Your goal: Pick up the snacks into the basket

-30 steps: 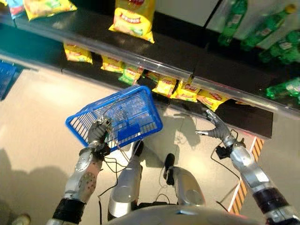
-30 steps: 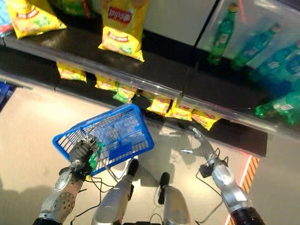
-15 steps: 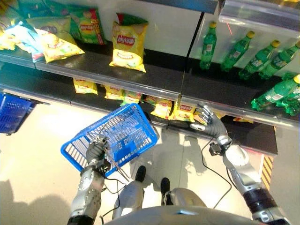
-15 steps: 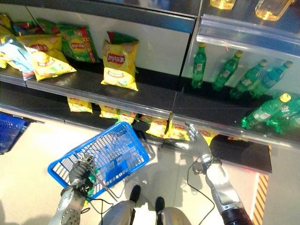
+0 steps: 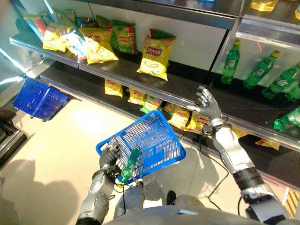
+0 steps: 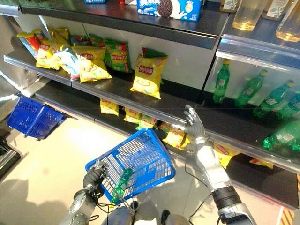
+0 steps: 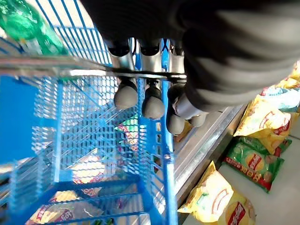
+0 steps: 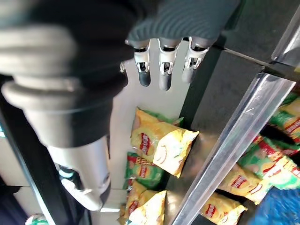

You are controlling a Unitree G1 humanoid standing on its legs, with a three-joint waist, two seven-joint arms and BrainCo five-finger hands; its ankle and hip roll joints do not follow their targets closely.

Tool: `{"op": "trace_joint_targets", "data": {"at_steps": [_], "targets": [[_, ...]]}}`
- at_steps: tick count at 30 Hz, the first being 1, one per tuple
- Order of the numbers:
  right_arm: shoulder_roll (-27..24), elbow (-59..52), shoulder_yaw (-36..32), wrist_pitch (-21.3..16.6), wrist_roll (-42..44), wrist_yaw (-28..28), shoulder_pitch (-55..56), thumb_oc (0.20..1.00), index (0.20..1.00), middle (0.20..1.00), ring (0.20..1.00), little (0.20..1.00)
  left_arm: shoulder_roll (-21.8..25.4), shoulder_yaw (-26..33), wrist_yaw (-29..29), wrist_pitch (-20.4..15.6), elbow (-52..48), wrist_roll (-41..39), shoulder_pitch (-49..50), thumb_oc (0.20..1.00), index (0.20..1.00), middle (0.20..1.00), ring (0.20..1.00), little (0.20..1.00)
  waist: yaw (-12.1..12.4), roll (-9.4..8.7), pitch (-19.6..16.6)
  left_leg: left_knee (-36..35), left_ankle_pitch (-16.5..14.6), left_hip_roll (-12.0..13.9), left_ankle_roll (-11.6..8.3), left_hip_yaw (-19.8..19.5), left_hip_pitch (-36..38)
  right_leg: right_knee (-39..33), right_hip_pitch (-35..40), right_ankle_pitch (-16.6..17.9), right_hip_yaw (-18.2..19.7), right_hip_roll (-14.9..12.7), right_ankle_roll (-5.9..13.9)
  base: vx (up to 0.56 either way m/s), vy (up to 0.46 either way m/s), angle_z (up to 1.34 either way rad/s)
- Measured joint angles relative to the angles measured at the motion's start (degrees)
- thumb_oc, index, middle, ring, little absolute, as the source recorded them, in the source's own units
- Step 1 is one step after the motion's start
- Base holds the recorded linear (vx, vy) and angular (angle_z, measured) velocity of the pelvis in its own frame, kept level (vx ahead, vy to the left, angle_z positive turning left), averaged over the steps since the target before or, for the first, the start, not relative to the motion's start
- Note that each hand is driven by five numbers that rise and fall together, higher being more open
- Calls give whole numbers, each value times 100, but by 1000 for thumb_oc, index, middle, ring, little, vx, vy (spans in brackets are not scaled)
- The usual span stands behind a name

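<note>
Blue wire basket (image 5: 147, 146) hangs tilted from our left hand (image 5: 109, 156), whose fingers are curled round its metal handle (image 7: 70, 71); a green bottle (image 5: 128, 165) already lies inside. Our right hand (image 5: 206, 105) is raised with fingers spread and empty near the shelf edge (image 5: 154, 92), the yellow chip bag (image 5: 155, 54) standing well apart. To grasp cleanly, we judge the hand should reach further along the shelf and close on the bag's body.

left hand (image 5: 109, 158) curled on wire handle of blue basket (image 5: 157, 136), tilted, green bottle (image 5: 128, 165) inside | right hand (image 5: 206, 106) fingers spread at shelf edge (image 5: 140, 87) | yellow snack bag (image 5: 155, 55) upright on shelf
</note>
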Motion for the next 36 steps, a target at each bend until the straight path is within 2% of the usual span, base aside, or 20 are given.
{"op": "trace_joint_targets", "data": {"at_steps": [2,3,4,5,6,7,8,9,11,14,16,17,18,21,22,24,25,27,29,36], "targets": [[-30,17,-100,6,51,-105,-5,1000,1000,1000,1000,1000,5,-14,11,35,70,79,-127,200,200,200,200,200,0,81,16,-63,-21,184,-35,114,-330,-82,-36,40,-42,-87,158,103,329,45],[-64,27,-270,19,105,-211,12,1000,1000,1000,1000,1000,35,-28,30,45,162,127,-313,200,200,200,200,200,-5,107,20,-87,13,269,-29,492,-669,-253,-46,106,-189,-240,287,119,293,52],[-94,27,-331,20,136,-240,-3,1000,1000,1000,1000,1000,49,-28,40,48,164,153,-343,200,200,200,200,200,18,147,33,-140,48,266,-15,584,-748,-313,-33,132,-173,-278,393,231,504,28],[-179,-45,-445,35,162,-280,-11,1000,1000,1000,1000,1000,61,-39,35,48,155,159,-314,200,200,200,200,200,27,384,-5,-211,58,327,79,615,-744,-504,45,189,-161,-308,581,140,295,-11],[-166,-52,-488,26,161,-321,-55,1000,1000,1000,1000,1000,104,-42,40,48,162,162,-316,200,200,200,200,200,111,432,12,-215,419,203,-179,525,-729,-586,48,198,-99,-425,684,141,296,-32],[-134,-58,-510,25,164,-369,-64,1000,1000,1000,1000,1000,146,-62,43,49,180,159,-319,200,200,200,200,200,140,395,6,-206,469,24,-209,407,-702,-595,7,201,17,-588,720,235,434,-65],[-136,-140,-426,26,163,-362,-9,1000,1000,1000,1000,1000,244,-66,41,39,149,159,-321,200,200,200,200,200,296,315,-16,-216,588,-346,-124,527,-685,-787,20,221,104,-903,664,231,431,-40],[-113,-230,-503,3,195,-364,93,1000,1000,1000,1000,1000,324,-142,66,34,162,160,-456,200,200,200,200,200,267,276,6,-36,530,-577,67,596,-817,-669,52,392,65,-1021,579,289,521,-15],[40,-116,-605,-14,316,-447,103,1000,1000,1000,1000,1000,464,-206,65,28,159,173,-746,200,200,200,200,200,312,259,52,53,531,-773,288,867,-905,98,-387,370,-45,-1291,596,161,298,14],[361,-4,-500,-17,437,-477,-146,1000,1000,1000,1000,1000,794,-119,95,13,119,342,-777,200,200,200,200,200,345,199,103,76,455,-786,521,1146,-870,697,-844,735,-270,-1398,609,152,260,-41],[366,226,-504,-24,507,-497,-243,1000,1000,1000,1000,1000,877,67,111,-5,104,409,-748,200,200,200,200,200,349,176,128,-93,484,-738,624,1129,-696,866,-882,596,-315,-1212,788,176,156,-19],[343,353,-514,-28,555,-526,-243,1000,1000,1000,1000,1000,913,160,122,-33,107,506,-699,200,200,200,200,200,309,141,141,-295,563,-707,653,1078,-531,963,-893,310,-113,-805,893,276,132,10],[295,462,-533,-31,665,-543,-243,1000,1000,1000,1000,1000,1045,204,121,-36,106,623,-698,200,200,200,200,200,241,152,164,-461,649,-665,632,857,-439,817,-900,-4,401,-198,888,210,69,24],[274,737,-616,-42,862,-658,-428,1000,1000,1000,1000,1000,1178,247,83,-48,107,662,-704,200,200,200,200,200,130,52,193,-779,786,-758,707,792,-299,-190,-1028,191,287,86,757,175,11,17],[241,957,-615,-46,927,-721,-598,1000,1000,1000,1000,1000,1209,229,83,-46,108,655,-753,200,200,200,200,200,69,76,262,-777,782,-787,693,723,-304,-533,-1107,470,690,209,832,66,-16,51],[239,1011,-631,-36,1026,-766,-524,1000,1000,1000,1000,1000,1204,192,64,-48,104,656,-757,200,200,200,200,200,-3,-48,276,-850,825,-971,645,616,-192,-804,-1057,856,755,18,763,64,-39,63],[229,1131,-631,-41,1093,-761,-550,1000,1000,1000,1000,1000,1172,121,63,-50,104,656,-716,200,200,200,200,200,18,-85,268,-964,825,-998,627,628,-101,-973,-948,1227,739,-22,636,61,-59,23],[182,1467,-628,-34,1179,-765,-793,1000,1000,1000,1000,1000,1144,3,16,-52,88,655,-625,200,200,200,200,200,151,-64,278,-1019,783,-932,547,646,-108,-1382,-787,1543,552,-14,442,78,-72,2],[74,1609,-627,-29,1183,-779,-989,1000,1000,1000,1000,1000,1106,-34,-7,-48,81,652,-539,200,200,200,200,200,166,-48,293,-1054,768,-862,487,616,-112,-1688,-641,1683,478,49,347,90,-64,8],[-670,1827,-658,-78,1405,-1081,-1793,1000,1000,1000,1000,1000,1095,-490,-123,-45,-240,599,-577,200,200,200,200,200,135,63,372,-1099,726,-766,418,485,-241,-1740,-723,1627,386,146,275,44,-52,9]]}}
